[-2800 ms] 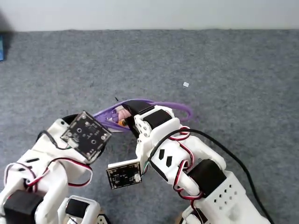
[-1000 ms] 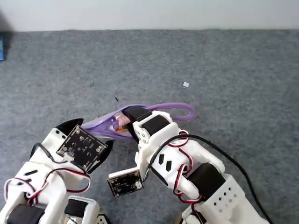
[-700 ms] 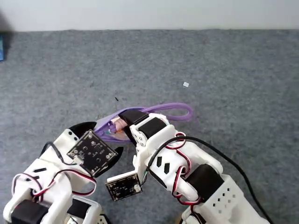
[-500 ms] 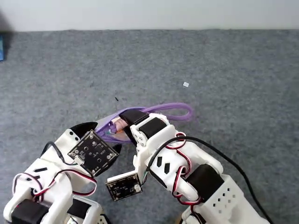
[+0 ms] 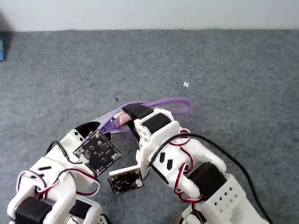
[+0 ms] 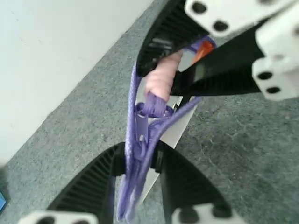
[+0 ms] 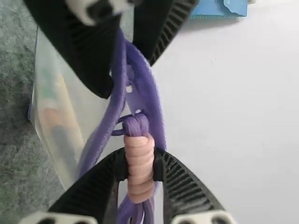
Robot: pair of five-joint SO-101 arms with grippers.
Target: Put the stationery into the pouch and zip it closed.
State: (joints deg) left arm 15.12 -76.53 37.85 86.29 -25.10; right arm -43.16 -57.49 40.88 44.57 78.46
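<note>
Left pincer (image 6: pixel 138 161) clamped on clear purple-trimmed pouch (image 7: pixel 51 93) edge, now moved in closer | right pincer (image 7: pixel 139 169) grips pink zip pull (image 7: pixel 139 154).

Glossy clear-plastic pouch (image 7: pixel 46 98) on rough matt carpet (image 5: pixel 233 70).

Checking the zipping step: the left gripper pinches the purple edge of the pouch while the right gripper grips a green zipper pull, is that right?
Not quite: the zipper pull is pink, not green; the right wrist view shows it clamped in the right gripper. The left gripper does pinch the purple edge of the pouch.
</note>
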